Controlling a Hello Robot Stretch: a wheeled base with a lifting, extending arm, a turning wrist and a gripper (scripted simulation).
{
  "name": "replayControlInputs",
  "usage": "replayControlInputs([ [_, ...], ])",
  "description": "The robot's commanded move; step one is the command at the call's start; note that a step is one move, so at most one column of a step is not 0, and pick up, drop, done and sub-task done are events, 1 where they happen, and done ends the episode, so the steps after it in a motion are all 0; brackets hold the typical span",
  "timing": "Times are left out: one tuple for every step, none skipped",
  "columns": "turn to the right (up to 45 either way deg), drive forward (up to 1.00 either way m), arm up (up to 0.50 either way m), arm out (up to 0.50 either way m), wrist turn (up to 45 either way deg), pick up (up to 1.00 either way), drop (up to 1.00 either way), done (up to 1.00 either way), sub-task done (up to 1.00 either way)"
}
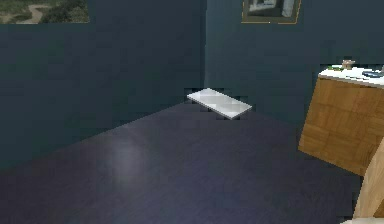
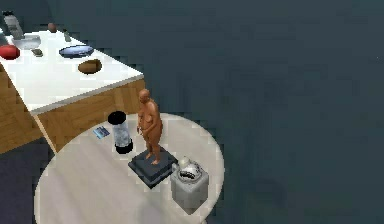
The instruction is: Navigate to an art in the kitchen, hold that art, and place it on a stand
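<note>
Arm side view, nearest: round surface [image 2: 90, 185], white, carrying a grey box [image 2: 189, 186] at its near edge. Just behind the box is the statue [image 2: 150, 120], an orange-brown standing figure, upright on a dark square base. This looks like the art. A dark jar [image 2: 122, 133] stands just beside it toward the view's left, apart from it. Farther out is a long surface [image 2: 60, 85] with a white top and wooden sides, holding a brown bowl [image 2: 90, 67], a blue plate [image 2: 75, 50] and a red blob [image 2: 8, 51]. Forward view: bare dark floor [image 1: 180, 170], a white slab [image 1: 220, 102] lying by the far wall, and a picture [image 1: 270, 10] high on that wall.

Step, as I judge it: the drive-up is about done with the statue on the reach side, and the grasp has not started. Jaws: cannot tell their state. The next move calls for lining up on the figure's body and staying clear of the jar and box. No stand can be picked out yet.
</note>
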Motion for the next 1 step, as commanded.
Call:
replayControlInputs([
  [0.0, 0.0, 0.38, 0.0, 0.0, 0.0, 0.0, 0.0, 0.0],
])
